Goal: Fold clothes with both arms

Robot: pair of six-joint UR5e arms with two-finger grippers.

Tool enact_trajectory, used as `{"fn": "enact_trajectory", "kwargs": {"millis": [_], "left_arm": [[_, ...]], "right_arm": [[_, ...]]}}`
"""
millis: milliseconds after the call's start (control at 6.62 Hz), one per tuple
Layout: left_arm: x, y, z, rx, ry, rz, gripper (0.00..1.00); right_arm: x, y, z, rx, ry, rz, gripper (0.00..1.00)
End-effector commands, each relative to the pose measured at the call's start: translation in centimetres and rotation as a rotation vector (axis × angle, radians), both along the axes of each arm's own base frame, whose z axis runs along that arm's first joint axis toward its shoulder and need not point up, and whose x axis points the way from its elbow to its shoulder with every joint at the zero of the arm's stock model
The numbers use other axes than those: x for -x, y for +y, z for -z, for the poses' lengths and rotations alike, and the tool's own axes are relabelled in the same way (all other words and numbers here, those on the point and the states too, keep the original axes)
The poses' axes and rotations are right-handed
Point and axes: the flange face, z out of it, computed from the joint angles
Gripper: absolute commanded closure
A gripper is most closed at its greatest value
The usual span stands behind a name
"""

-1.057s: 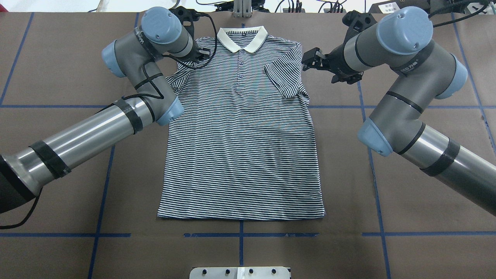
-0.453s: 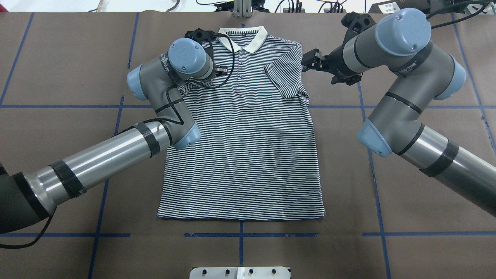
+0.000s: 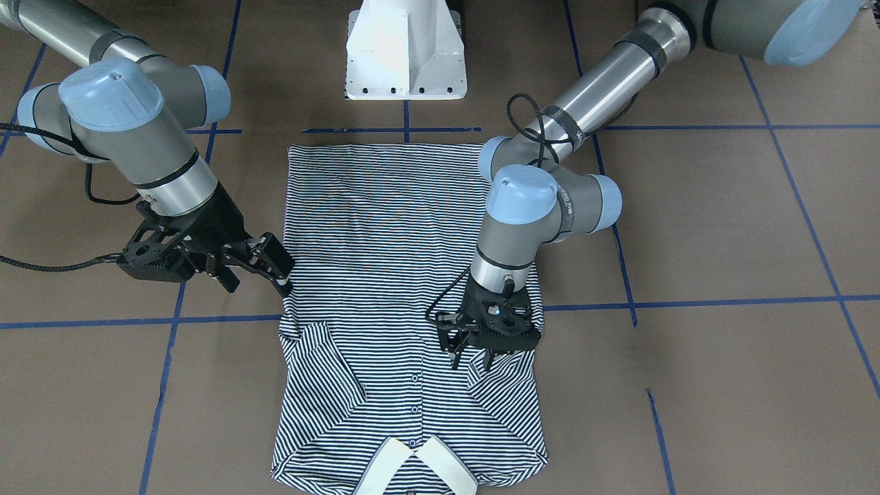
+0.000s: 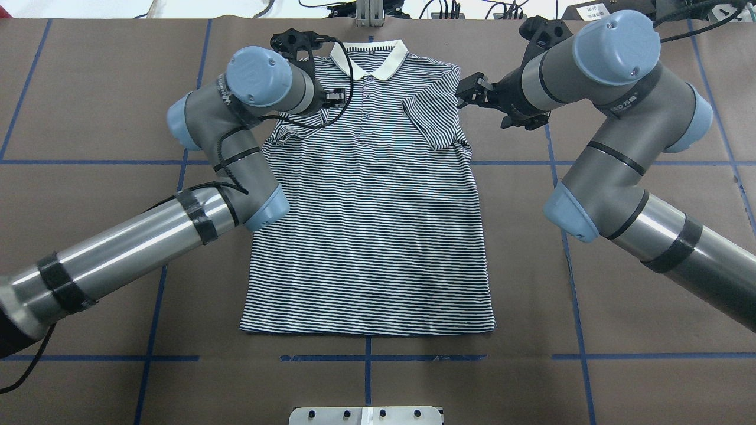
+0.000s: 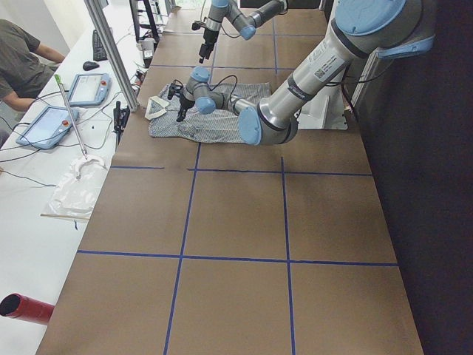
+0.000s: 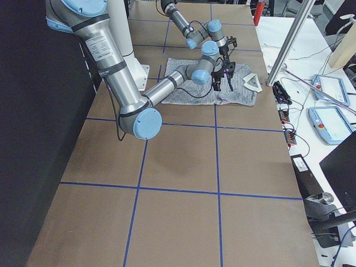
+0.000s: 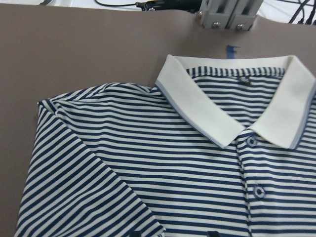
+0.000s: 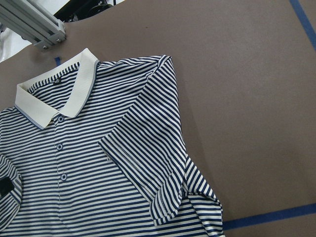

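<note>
The navy-and-white striped polo shirt (image 4: 372, 224) lies flat and face up on the brown table, its white collar (image 4: 369, 59) at the far edge. Both sleeves are folded inward onto the chest: one (image 4: 434, 118) on the right arm's side, one (image 3: 502, 385) on the left arm's side. My left gripper (image 3: 472, 361) hangs open just above its folded sleeve, holding nothing. In the left wrist view only the fingertips (image 7: 136, 233) show, over the stripes. My right gripper (image 4: 463, 94) is open beside the shirt's right shoulder edge, off the cloth.
The white pedestal base (image 3: 405, 55) stands at the robot's side of the table. A metal plate (image 4: 366, 415) sits at the near edge and an aluminium post (image 4: 369, 12) just beyond the collar. A person (image 5: 22, 66) and tablets are at a side bench.
My left gripper swung inward over the chest, then pulled back a little. The sleeve on its side now lies folded in. The right arm hardly moved.
</note>
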Motion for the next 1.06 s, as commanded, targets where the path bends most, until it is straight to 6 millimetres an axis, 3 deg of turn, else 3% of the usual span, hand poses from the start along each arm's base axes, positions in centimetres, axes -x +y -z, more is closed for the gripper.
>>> {"fn": "enact_trajectory", "kwargs": {"millis": [0,151,302,453,755,906], "left_arm": [[7.0,6.7,1.1,-0.028,0.094,-0.083,0.43],[9.8,8.8,0.7,-0.016,0.132,-0.145,0.43],[10.6,9.2,0.7,-0.01,0.146,-0.145,0.39],[10.7,9.0,0.4,-0.006,0.141,-0.139,0.38],[11.5,8.5,0.3,-0.006,0.141,-0.126,0.35],[11.5,8.5,-0.3,0.001,0.134,-0.126,0.34]], "right_arm": [[0.6,10.5,1.7,0.143,0.019,0.047,0.01],[2.2,16.8,1.3,0.22,0.023,0.045,0.05],[4.6,21.7,1.1,0.339,-0.002,0.018,0.11],[8.6,27.5,-2.7,0.34,0.115,-0.057,0.12],[11.4,31.8,-5.8,0.354,0.207,-0.122,0.11],[12.2,32.3,-6.3,0.36,0.22,-0.119,0.11]]}}
